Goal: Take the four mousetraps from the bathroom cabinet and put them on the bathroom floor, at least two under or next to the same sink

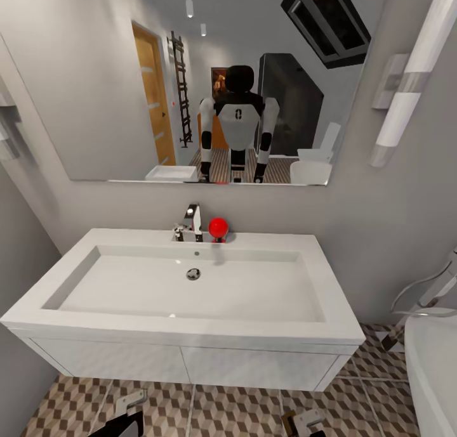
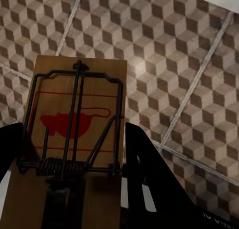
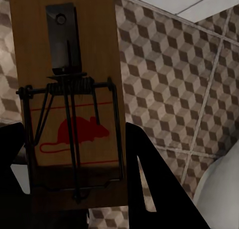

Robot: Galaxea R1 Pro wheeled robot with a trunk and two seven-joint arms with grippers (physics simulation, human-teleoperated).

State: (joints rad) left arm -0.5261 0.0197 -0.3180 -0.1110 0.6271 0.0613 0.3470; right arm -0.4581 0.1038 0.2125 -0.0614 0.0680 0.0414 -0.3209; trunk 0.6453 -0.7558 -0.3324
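Wide white rectangular basin [image 1: 190, 291] with chrome faucet [image 1: 189, 223] straight ahead at twelve o'clock in the head view, on a white flat-fronted vanity [image 1: 184, 364]. Small red round object [image 1: 218, 228] just beside the faucet, at its three o'clock. Large wall mirror [image 1: 190, 88] above, reflecting the white-and-black robot, an orange wooden door and a white toilet. White curved bathtub rim [image 1: 431, 373] at four o'clock; white tubular wall lamp [image 1: 412, 82] at two o'clock. Cube-patterned brown and cream floor tiles [image 1: 235, 411] below the vanity, at six o'clock.

Left gripper [image 2: 69, 179]: dark fingers [image 2: 149, 179] pinching a thin tan wooden mousetrap [image 2: 74, 114] above the tiles. Right gripper [image 3: 74, 179]: fingers [image 3: 154, 189] pinching a second tan wooden mousetrap [image 3: 69, 89] likewise. Red mouse drawing inside a red line frame printed on each board; no readable writing.
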